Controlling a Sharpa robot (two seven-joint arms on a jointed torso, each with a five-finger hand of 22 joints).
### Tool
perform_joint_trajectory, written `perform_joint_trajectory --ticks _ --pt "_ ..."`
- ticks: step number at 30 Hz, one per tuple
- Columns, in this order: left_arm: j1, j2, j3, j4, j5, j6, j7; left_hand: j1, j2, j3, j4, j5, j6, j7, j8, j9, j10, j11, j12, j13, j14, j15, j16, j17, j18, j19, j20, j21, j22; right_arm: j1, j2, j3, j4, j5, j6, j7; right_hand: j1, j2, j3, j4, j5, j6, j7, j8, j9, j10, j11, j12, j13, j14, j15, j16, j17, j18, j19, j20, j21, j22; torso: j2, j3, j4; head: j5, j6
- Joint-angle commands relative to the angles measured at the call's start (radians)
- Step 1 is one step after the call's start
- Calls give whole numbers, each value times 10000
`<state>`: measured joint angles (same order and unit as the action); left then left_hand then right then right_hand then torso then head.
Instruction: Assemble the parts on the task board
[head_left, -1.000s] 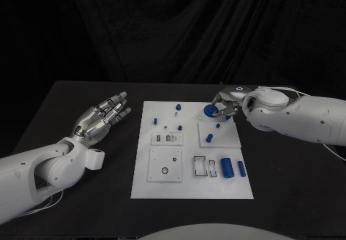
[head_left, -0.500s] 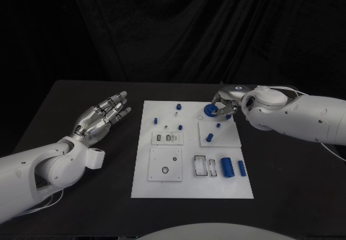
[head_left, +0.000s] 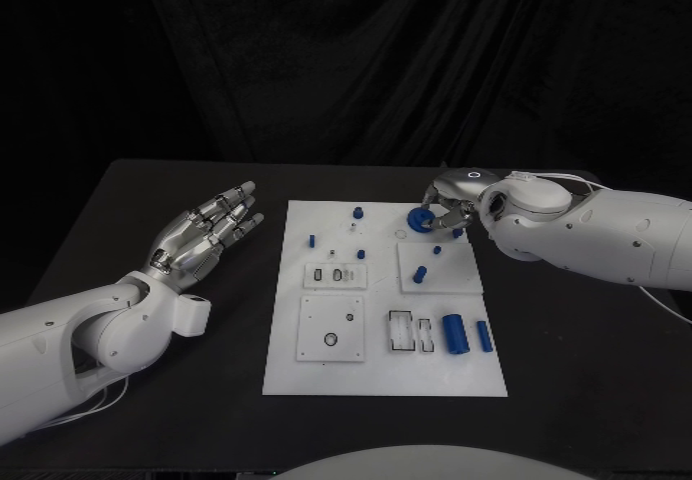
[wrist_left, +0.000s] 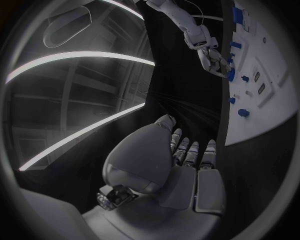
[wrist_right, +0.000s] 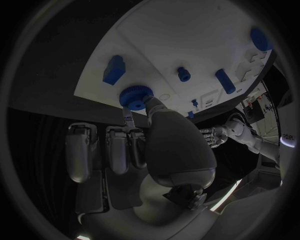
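Note:
The white task board (head_left: 382, 375) lies mid-table. My right hand (head_left: 456, 209) hovers over its far right corner and pinches a blue toothed wheel (head_left: 421, 221) between thumb and finger; the right wrist view shows the wheel (wrist_right: 135, 96) just above the board's edge, beside a blue block (wrist_right: 114, 69). Small blue pegs (head_left: 356, 212) (head_left: 310, 240) stand at the far end of the board. Two more (head_left: 418, 274) (head_left: 436, 250) are on a raised square plate (head_left: 454, 278). Two blue cylinders (head_left: 453, 335) (head_left: 483, 338) lie at the near right. My left hand (head_left: 209, 235) is open, fingers apart, left of the board.
Plates with slots (head_left: 335, 275) and holes (head_left: 332, 330) and a rectangular frame (head_left: 408, 333) sit on the board. Bare black table (head_left: 577, 340) surrounds it on both sides. In the left wrist view, my right hand (wrist_left: 212, 57) is far across the board (wrist_left: 275, 105).
The right hand with the wheel has crept very slightly toward the far edge. The left arm has stayed put.

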<state>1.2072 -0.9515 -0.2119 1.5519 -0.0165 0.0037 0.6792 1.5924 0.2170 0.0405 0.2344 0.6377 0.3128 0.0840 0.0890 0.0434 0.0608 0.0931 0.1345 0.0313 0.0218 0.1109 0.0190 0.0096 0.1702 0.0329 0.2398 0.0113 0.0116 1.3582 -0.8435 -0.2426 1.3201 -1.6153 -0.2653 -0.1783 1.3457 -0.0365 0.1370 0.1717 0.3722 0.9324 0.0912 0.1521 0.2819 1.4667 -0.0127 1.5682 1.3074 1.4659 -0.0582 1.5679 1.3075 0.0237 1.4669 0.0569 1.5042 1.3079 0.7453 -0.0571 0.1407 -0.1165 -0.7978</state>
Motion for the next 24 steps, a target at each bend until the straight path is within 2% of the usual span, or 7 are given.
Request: perform_joint_trajectory --ticks 1,2,3,8,13,17,24 --pt "7 27 8 7 -18 134 580 -23 -126 88 11 -20 -58 24 -43 -1 -66 23 76 -5 9 92 19 12 113 10 111 71 17 -95 15 -48 1 -582 -11 -245 274 110 151 -246 415 593 -436 295 791 1041 -115 26 2633 1049 -119 29 2633 -5 427 -118 -76 2273 -1 -4 6 -10 8" --pt "7 31 8 3 -18 137 578 -23 -126 88 11 -20 -58 24 -43 -1 -66 23 76 -5 9 92 19 12 113 10 111 71 17 -99 18 -48 5 -674 -78 -227 299 113 183 -320 590 641 -447 363 949 1041 -129 26 2633 1049 -135 29 2633 -7 433 -140 -74 2279 -4 -3 6 -10 8" --pt "7 33 8 1 -18 140 575 -23 -126 88 11 -20 -58 24 -43 -1 -66 23 76 -5 9 92 19 12 113 10 111 71 17 -101 20 -48 8 -729 -125 -209 302 112 227 -384 961 684 -476 437 1128 1041 -153 26 2633 1049 -151 29 2633 -9 440 -166 -72 2285 -4 -3 6 -10 8" --pt "6 33 8 -10 -18 152 568 -23 -126 88 11 -20 -58 24 -43 -1 -66 23 76 -5 9 92 19 12 113 10 111 71 17 -108 1 -47 63 -949 -425 -77 262 93 320 -503 1449 715 -539 568 1530 1041 -203 26 2633 1049 -207 29 2633 -19 468 -208 -52 2308 -5 -6 1 2 20" --pt "5 8 8 -8 -18 164 562 -23 -126 88 11 -20 -58 24 -43 -1 -66 23 76 -5 9 92 19 12 113 10 111 71 17 -108 -111 -46 253 -1016 -780 41 154 32 328 -527 1666 849 -572 712 1813 1041 -235 26 2633 1049 -243 29 2633 -65 595 -240 99 2382 -5 -8 4 43 47" --pt "5 -32 8 9 -18 149 563 -23 -126 88 11 -20 -58 24 -43 -1 -66 23 76 -5 9 92 19 12 113 10 111 71 17 -74 -287 -43 571 -1036 -983 64 101 11 320 -514 1665 861 -574 735 1885 1041 -246 26 2633 1049 -253 29 2633 -76 626 -250 135 2399 -5 -10 4 66 37" --pt "5 -65 8 12 -17 131 559 -26 -126 98 11 -21 -65 23 -45 -2 -68 28 84 -5 13 100 23 14 113 14 118 73 18 225 -537 -41 1206 -1046 -884 -35 -28 -23 311 -452 1668 848 -550 738 1996 1041 -251 26 2633 1049 -265 29 2633 -100 691 -266 213 2436 0 -6 3 89 25"
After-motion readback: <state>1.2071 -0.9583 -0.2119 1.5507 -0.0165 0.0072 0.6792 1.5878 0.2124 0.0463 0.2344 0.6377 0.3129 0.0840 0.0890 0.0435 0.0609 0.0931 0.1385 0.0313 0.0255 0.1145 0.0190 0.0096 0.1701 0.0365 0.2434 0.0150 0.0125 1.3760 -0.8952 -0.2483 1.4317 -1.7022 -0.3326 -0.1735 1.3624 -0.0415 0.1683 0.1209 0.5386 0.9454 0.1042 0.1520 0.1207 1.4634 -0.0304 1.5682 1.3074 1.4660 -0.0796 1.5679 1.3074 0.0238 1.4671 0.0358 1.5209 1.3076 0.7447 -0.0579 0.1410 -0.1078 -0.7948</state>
